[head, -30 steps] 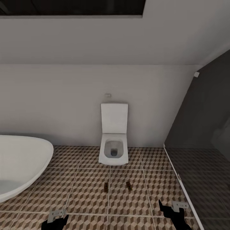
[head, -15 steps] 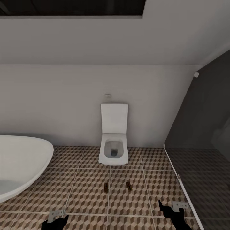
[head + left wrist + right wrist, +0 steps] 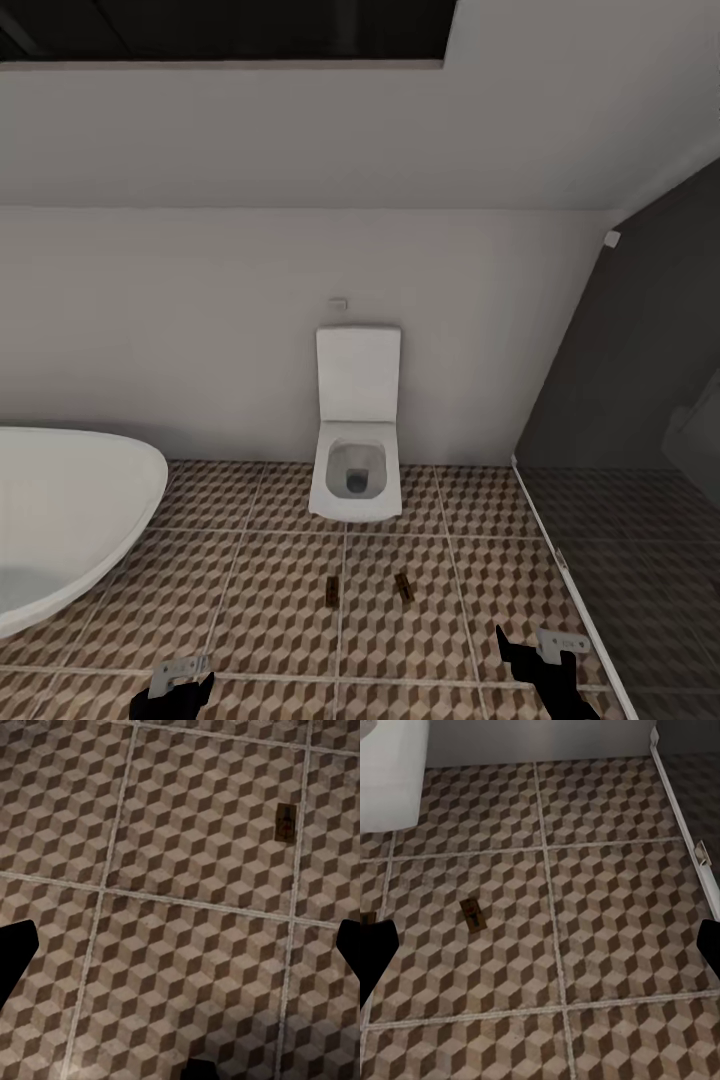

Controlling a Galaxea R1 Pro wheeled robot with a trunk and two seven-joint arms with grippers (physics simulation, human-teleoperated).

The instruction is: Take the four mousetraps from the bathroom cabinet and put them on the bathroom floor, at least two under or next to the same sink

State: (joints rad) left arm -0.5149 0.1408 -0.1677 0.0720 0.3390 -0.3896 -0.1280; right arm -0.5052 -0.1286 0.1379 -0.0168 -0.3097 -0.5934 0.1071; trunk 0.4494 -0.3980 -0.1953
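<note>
Currently two mousetraps lie flat on the bathroom floor (image 3: 250, 600) in front of the toilet (image 3: 356, 470): one mousetrap (image 3: 332, 590) beside a grout line, the other mousetrap (image 3: 404, 586) near it, apart. A white bathtub (image 3: 70, 520) sits left, a dark glass partition (image 3: 640, 480) right. Left gripper (image 3: 172, 690) and right gripper (image 3: 545, 665) hang low over the tiles, both jaws spread wide, holding nothing. Wrist views show a trap each on the floor.
</note>
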